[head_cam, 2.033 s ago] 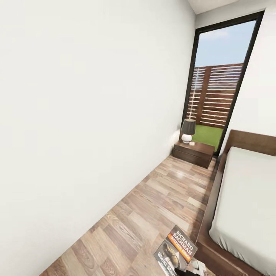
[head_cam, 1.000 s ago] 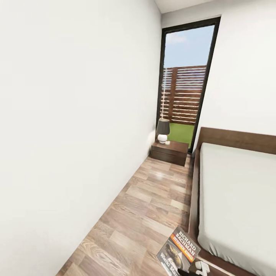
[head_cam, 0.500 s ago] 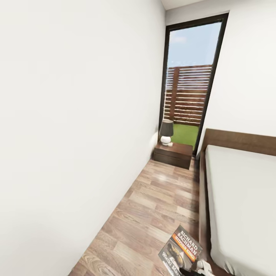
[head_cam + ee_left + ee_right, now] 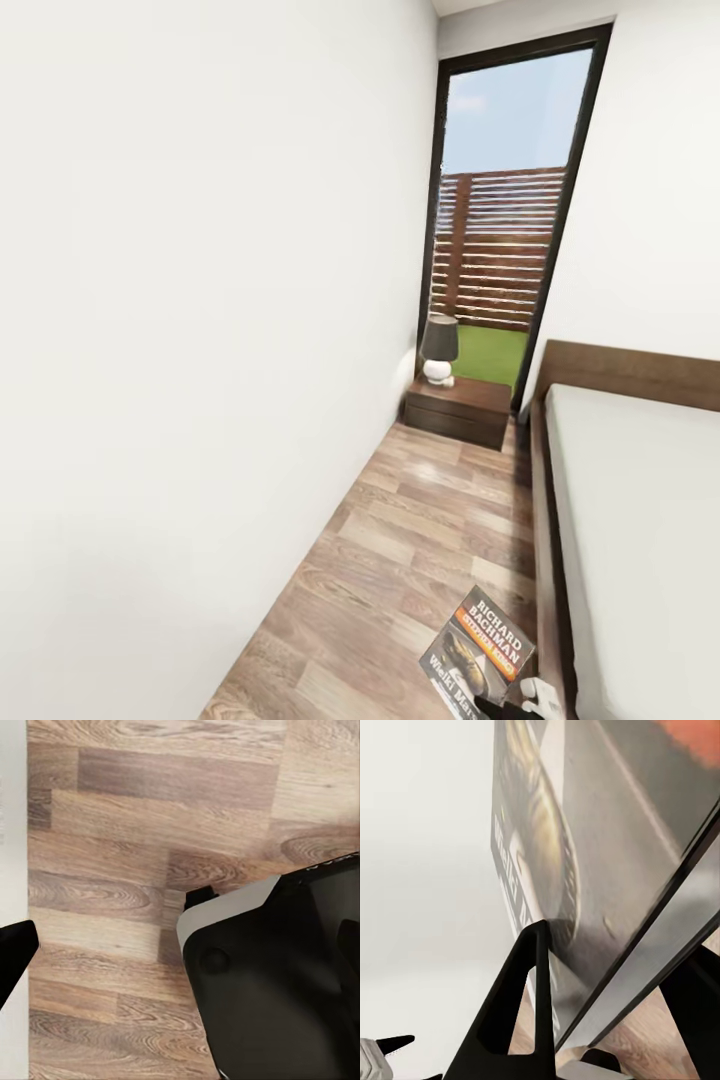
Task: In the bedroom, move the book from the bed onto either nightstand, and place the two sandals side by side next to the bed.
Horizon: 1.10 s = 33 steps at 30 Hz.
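Observation:
The book (image 4: 482, 652), dark grey with an orange band and white lettering, hangs tilted low over the floor beside the bed (image 4: 640, 520). My right gripper (image 4: 497, 704) is shut on its lower edge. In the right wrist view the book (image 4: 607, 840) stands edge-on between the right gripper's (image 4: 615, 952) black fingers (image 4: 521, 1005). The nightstand (image 4: 458, 411) stands ahead in the corner by the headboard. My left gripper's black fingertip (image 4: 13, 954) hangs spread wide over bare planks, holding nothing. The two sandals are out of view.
A dark-shaded lamp (image 4: 438, 350) on a white base takes up the nightstand's left part. A white wall (image 4: 200, 350) runs close along the left, leaving a narrow wood floor lane (image 4: 420, 540) to the bed frame. A tall dark-framed window (image 4: 505, 220) stands behind the nightstand.
The camera has swung and moved, so the whole picture has shifted; the nightstand and window now sit nearer the middle. The book stays in my right gripper.

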Motion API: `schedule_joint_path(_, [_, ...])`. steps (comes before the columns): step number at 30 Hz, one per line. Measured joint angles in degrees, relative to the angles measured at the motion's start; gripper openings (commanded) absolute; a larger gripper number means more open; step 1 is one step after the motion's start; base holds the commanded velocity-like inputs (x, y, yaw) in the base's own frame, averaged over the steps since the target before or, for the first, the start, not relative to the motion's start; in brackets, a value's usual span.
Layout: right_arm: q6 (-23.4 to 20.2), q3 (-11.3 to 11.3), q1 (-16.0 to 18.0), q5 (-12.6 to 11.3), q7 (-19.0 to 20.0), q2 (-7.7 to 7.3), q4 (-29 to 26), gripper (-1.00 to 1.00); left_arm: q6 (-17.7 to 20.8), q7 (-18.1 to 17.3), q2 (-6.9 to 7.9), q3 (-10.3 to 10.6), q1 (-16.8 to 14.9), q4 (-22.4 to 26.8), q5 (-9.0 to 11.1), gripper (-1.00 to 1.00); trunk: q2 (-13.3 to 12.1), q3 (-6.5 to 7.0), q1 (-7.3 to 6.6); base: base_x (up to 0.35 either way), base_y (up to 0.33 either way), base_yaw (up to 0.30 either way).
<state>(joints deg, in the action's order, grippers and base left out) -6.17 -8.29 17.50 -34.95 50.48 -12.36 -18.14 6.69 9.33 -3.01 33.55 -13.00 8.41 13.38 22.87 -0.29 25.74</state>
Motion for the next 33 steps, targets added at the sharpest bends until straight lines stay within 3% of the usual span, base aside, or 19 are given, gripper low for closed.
schedule_joint_path(5, [-1.74,0.1,-0.06,-0.02,0.05,-0.38,-0.03,-1.0,0.28,-0.04,-0.17,1.79,0.0,0.21,0.04,1.0,0.0,-0.04,0.0,0.181,0.002,-0.041])
schedule_joint_path(12, [-6.08,0.14,-0.19,-0.04,0.39,-0.84,-0.32,-1.0,0.37,0.01,-0.42,2.23,0.0,0.25,0.05,1.0,0.0,-0.02,0.0,0.161,0.0,-0.161])
schedule_joint_path(23, [-6.81,0.13,-0.21,-0.02,0.54,-0.88,-0.54,-1.0,0.38,0.11,-0.59,2.34,0.0,0.23,0.05,1.0,0.01,0.04,0.0,0.2,0.003,-0.063])
schedule_joint_path(33, [-6.86,0.12,-0.22,0.08,0.6,-0.79,-0.57,-1.0,0.38,0.12,-0.62,2.36,-0.01,0.17,0.03,1.0,0.01,0.04,-0.01,0.287,0.083,-0.222])
